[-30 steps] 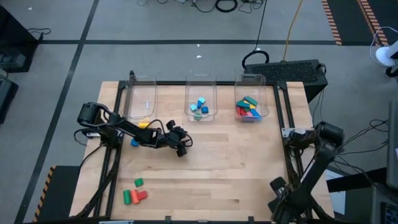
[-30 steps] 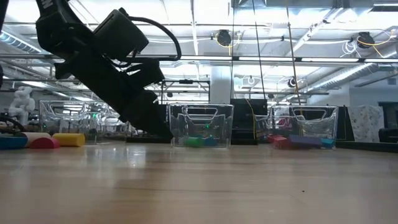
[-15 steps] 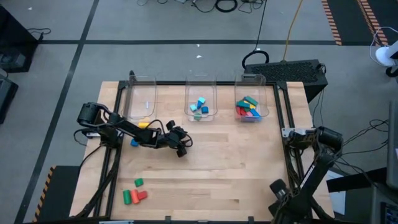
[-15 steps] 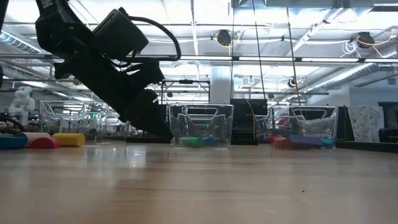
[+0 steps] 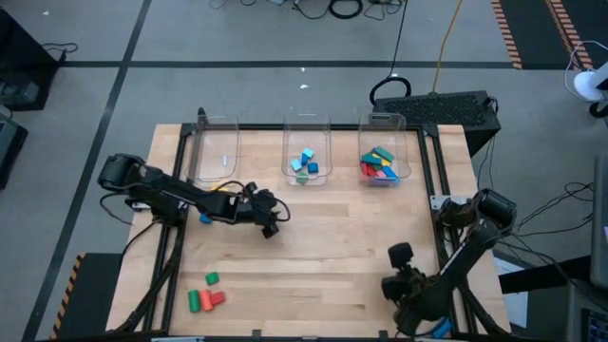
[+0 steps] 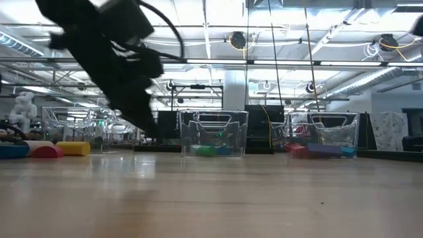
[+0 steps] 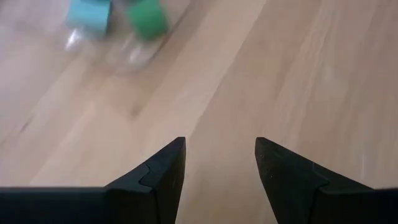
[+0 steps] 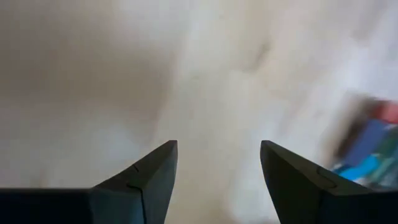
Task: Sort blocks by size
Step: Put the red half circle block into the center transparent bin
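Note:
My left gripper (image 5: 270,224) hangs open over bare wood left of the table's middle, nothing between its fingers (image 7: 219,168). My right gripper (image 5: 397,253) is open above the near right part of the table, also with nothing in it (image 8: 217,168). Blue and green blocks (image 5: 304,163) lie in the middle clear bin. Red, green, blue and yellow blocks (image 5: 379,165) fill the right bin. A yellow block (image 5: 220,190) and a blue one (image 5: 204,218) lie by my left arm. Green and red blocks (image 5: 204,294) lie at the near left.
Three clear bins stand in a row along the far edge; the left bin (image 5: 217,154) holds almost nothing that I can make out. A black frame (image 5: 437,171) runs along the table's sides. Bare wood lies between the two grippers.
My left gripper has risen off the table and drawn slightly toward the left edge, staying open. My right arm has swung in from the right edge over the near right part of the table, its wrist turning; its gripper stays open. No block has moved.

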Available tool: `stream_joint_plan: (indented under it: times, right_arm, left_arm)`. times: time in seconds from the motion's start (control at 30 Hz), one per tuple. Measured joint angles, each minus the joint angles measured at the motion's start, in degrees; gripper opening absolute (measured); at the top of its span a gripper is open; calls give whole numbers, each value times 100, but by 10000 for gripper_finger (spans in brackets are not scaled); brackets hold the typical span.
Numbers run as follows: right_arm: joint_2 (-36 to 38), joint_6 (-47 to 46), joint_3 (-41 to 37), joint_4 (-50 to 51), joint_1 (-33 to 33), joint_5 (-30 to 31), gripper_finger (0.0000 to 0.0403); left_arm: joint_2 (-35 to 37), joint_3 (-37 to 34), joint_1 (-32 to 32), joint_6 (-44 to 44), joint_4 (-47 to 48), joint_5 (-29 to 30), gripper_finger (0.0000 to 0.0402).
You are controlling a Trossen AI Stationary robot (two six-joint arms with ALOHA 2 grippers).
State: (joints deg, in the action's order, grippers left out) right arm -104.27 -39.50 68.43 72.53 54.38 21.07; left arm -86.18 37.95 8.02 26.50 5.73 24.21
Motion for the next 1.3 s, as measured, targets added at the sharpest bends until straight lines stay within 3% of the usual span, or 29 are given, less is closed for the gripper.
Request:
stream_joint_plan:
  times: [0.17, 0.33, 0.57, 0.87, 1.3]
  right_arm:
    - [2, -118, -1, 10, -525, 574, 215]
    - [6, -373, -36, -175, -1166, 784, 215]
    - [153, 835, -275, -2018, -1890, 390, 215]
    - [153, 1553, -283, -3410, -2277, -41, 215]
    - [153, 1468, -283, -3609, -2331, -42, 215]
  left_arm:
    - [625, 257, 193, 818, 2016, -175, 196]
    - [1049, 282, 222, 1045, 3472, -996, 196]
    - [1134, 282, 220, 631, 4859, -1091, 196]
    - [1131, 254, -102, 407, 5096, -1222, 196]
    - [1129, -420, -1062, 281, 5033, -1770, 196]
